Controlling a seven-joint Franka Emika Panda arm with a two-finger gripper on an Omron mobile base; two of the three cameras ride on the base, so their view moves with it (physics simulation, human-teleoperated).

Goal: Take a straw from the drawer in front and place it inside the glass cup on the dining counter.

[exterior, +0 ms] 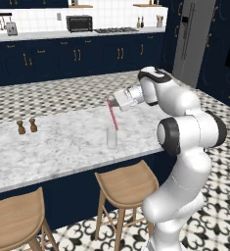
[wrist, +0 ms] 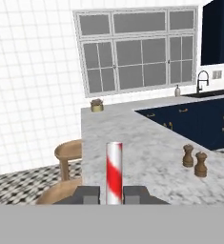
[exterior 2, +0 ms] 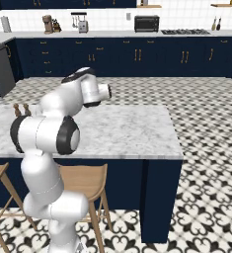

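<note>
glass cup (exterior: 111,138) is faint in left base view, clear walls nearly lost against the marble; can't tell if the straw's lower tip is inside the rim or just above/behind it. straw (exterior: 112,113) runs tilted, top leaning left, lower end down at the cup's mouth. in hand view the straw (wrist: 114,172) reads as a red-and-white striped stick standing up between the two dark finger tips (wrist: 87,195), its lower end hidden behind the grey gripper body. gripper (wrist: 112,196) is closed on the straw, jaws pinching it from both sides. in left base view the gripper (exterior: 115,100) is small & partly masked by the white wrist, fingers hard to make out.

in right base view the arm's own links cover the hand & the cup area; wrist end pokes out over the dining counter (exterior 2: 132,131).

around: two brown shakers (exterior: 27,126) on the dining counter (exterior: 57,147), well apart from the cup to its left; also seen in hand view (wrist: 195,161). wooden stools (exterior: 126,185) tucked under the counter's near edge. small pot (wrist: 96,105) at the far end of the slab in hand view. back worktop w/ toaster oven (exterior: 79,22) against white tiles. fridge (exterior: 195,39) at right.
</note>
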